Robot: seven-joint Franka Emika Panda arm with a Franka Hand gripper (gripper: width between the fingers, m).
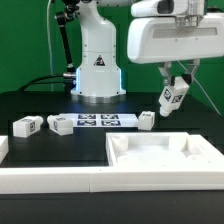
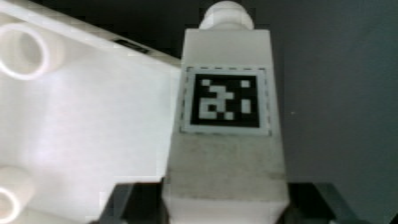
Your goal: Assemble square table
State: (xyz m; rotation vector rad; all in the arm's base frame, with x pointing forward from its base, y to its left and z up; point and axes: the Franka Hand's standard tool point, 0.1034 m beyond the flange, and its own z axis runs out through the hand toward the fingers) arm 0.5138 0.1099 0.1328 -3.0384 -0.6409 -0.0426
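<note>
A black table is seen before a green backdrop. One white leg is clamped between the partly closed fingers of the gripper and held off the table, near the square slab. Three loose legs are laid around the marker board.

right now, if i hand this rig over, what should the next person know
Fingers shut on one leg, held in the air near the far edge of the slab.
Three loose legs lie on the table: two on the exterior view's left of the marker board, one on its right.
Done: one leg picked up; none visibly fitted to the slab.
Left: fit all four.
</note>
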